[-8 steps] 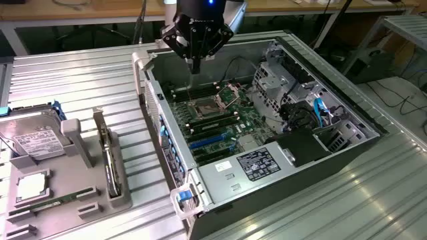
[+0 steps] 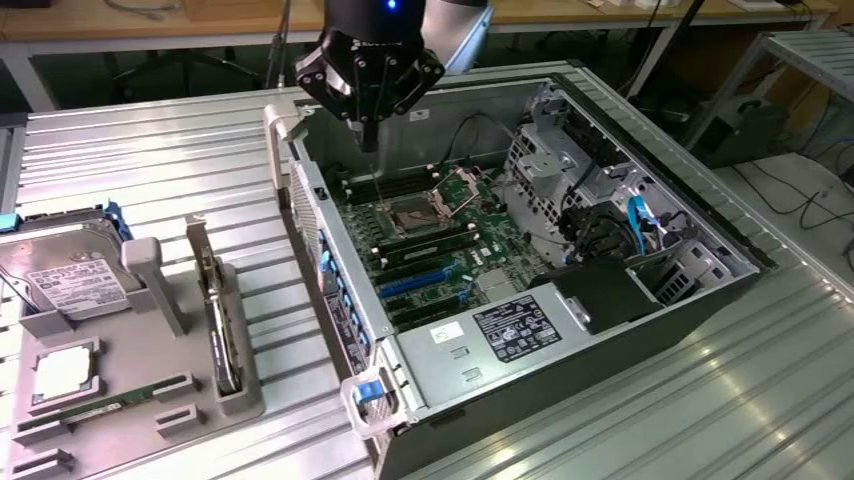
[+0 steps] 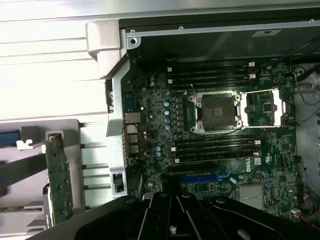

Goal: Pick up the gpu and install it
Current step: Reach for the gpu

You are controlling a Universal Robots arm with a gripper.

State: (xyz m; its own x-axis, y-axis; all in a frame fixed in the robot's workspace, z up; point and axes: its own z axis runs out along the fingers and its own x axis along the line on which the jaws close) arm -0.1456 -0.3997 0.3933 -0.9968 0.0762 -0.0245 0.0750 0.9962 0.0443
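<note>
The gpu (image 2: pixel 222 322) stands on its edge in a slot of the grey holder (image 2: pixel 147 345) at the exterior view's left, with its pale bracket at the far end. In the wrist view the gpu (image 3: pixel 59 181) shows as a thin upright card beside the case wall. My gripper (image 2: pixel 368 140) hangs above the far end of the open computer case (image 2: pixel 694 215), over the motherboard (image 3: pixel 150 115), well apart from the gpu. Its fingers are shut together with nothing between them. The black gripper body (image 3: pixel 175 215) sits over the board near the CPU socket.
On the grey holder also lie a silver hard drive (image 2: pixel 64 282), a square processor (image 2: pixel 64 372) and a green RAM stick (image 2: pixel 96 406). Inside the case are the open CPU socket (image 2: pixel 407 215), blue slots (image 2: pixel 420 287), a power supply (image 2: pixel 514 330) and drive cages (image 2: pixel 587 170). Everything rests on a ribbed metal table (image 2: pixel 160 170).
</note>
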